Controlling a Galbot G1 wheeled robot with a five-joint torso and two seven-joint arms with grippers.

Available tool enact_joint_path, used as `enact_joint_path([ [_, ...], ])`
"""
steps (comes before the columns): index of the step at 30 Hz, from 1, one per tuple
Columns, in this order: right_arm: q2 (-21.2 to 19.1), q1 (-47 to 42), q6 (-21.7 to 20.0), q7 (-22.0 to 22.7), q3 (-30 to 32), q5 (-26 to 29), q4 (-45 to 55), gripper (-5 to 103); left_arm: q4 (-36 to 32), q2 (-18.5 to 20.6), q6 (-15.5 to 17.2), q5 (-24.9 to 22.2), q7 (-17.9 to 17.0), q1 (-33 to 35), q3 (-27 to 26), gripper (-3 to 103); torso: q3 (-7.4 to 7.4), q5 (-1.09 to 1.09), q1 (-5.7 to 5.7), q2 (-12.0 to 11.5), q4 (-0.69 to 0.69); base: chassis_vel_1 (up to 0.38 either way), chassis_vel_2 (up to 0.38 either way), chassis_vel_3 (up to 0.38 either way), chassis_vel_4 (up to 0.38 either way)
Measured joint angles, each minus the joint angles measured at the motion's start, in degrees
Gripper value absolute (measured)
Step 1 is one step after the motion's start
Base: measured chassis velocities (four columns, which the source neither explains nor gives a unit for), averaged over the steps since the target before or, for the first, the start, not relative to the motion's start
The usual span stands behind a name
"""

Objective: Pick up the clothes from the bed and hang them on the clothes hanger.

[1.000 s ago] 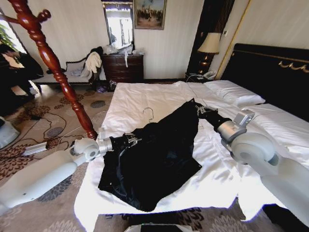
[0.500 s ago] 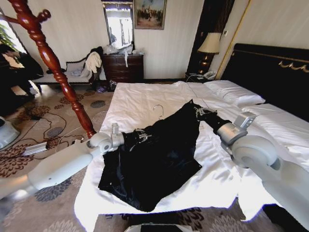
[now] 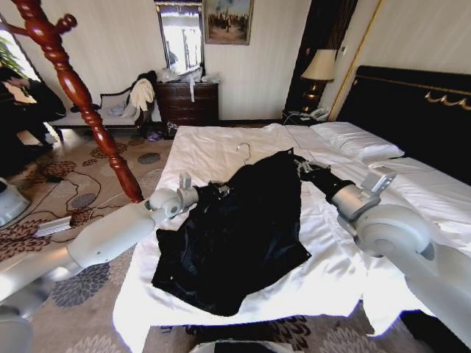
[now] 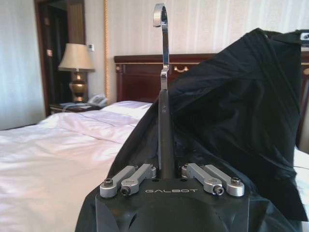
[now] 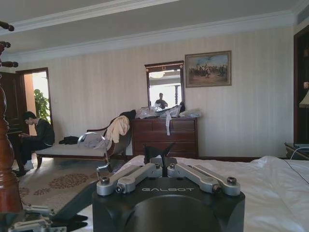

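1. Held up across the middle of the head frame, the clothes (image 3: 239, 235) hang black and slightly shiny over the white sheet of the bed (image 3: 213, 151), with the upper end raised toward frame centre and the lower end spread toward the bottom edge.
2. The left pincer (image 3: 217, 193) sits left of centre in the head frame, at the upper left edge of the garment. In the left wrist view the left pincer (image 4: 168, 175) is clenched on the black stem of the clothes hanger (image 4: 164, 87), which stands upright from between its fingers.
3. The hanger's silver hook (image 3: 243, 149) shows above the garment, upper centre of the head frame, clear of the sheet. The black fabric drapes to one side of the stem in the left wrist view.
4. The right pincer (image 3: 302, 166) is right of centre in the head frame, at the garment's raised top corner. In the right wrist view the right pincer (image 5: 166, 166) is closed on a small peak of black cloth.
5. A reddish-brown wooden coat stand (image 3: 77, 92) occupies the upper left of the head frame, apart from the bed.
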Motion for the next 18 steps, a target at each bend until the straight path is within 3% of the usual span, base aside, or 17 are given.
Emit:
enact_joint_path([
  [9,0.18,1.02,0.02,-0.27,-0.65,-0.81,-1.42,0,-8.04,7.41,0.23,-0.49,0.24,5.04,-4.52,16,0.00,-0.01,0.00,0.00,-0.01,0.000,0.000,0.000,0.000],
  [12,0.07,1.08,0.09,-0.70,-0.88,-1.59,-2.67,0,-13.20,12.80,-0.04,-0.48,2.47,8.63,-6.39,16,0.00,-0.01,-0.01,0.00,0.01,0.000,0.000,0.000,0.000],
  [18,0.45,1.94,0.25,-1.13,-1.65,-2.56,-4.08,0,-17.03,17.59,-0.58,-0.37,4.71,10.76,-6.76,16,0.00,0.00,0.00,0.00,0.00,0.000,0.000,0.000,0.000],
])
